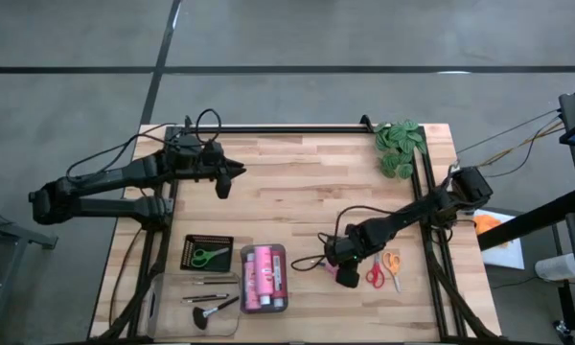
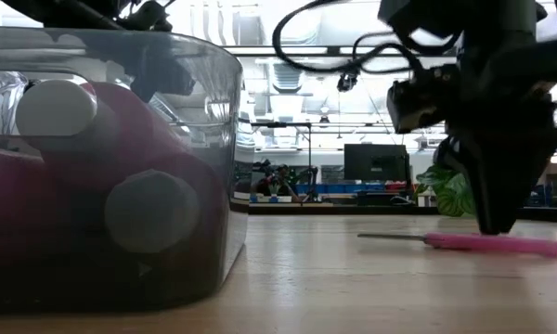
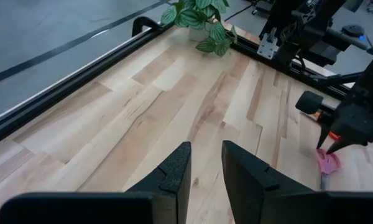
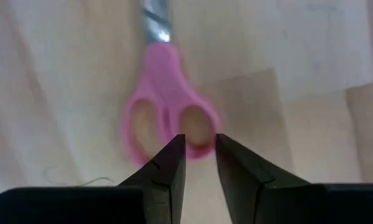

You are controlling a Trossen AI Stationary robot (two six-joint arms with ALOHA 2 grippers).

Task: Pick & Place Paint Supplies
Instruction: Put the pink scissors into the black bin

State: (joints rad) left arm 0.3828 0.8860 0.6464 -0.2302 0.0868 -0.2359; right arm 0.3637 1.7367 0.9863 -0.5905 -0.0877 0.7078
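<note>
The pink scissors (image 1: 349, 279) lie flat on the table near its near-right part, handles (image 4: 168, 118) toward my right gripper (image 4: 199, 152). That gripper points down at them, open by a narrow gap. Its fingertips stand either side of one handle loop's rim (image 4: 199, 147) and reach down to the scissors (image 2: 492, 244) in the low view. Red scissors (image 1: 374, 274) and orange scissors (image 1: 393, 267) lie just right of it. My left gripper (image 1: 224, 184) hovers over the far-left table, narrowly open and empty. Three pink bottles (image 1: 263, 278) lie in a clear tray. Green scissors (image 1: 205, 256) rest in a black tray. My right gripper comes from above, pointing down, with one fingertip inside a handle loop (image 4: 196, 127) of the pink scissors and one outside it. I cannot tell whether the fingers touch the rim. The scissors lie flat on the table.
Thin brushes (image 1: 211, 281) and the fluffy black-tipped brush (image 1: 209, 312) lie in a clear tray (image 1: 158, 307) at the near-left. A green leafy plant (image 1: 399, 146) stands at the far-right corner. Black rails run along the table's edges. Bare wood lies in the middle.
</note>
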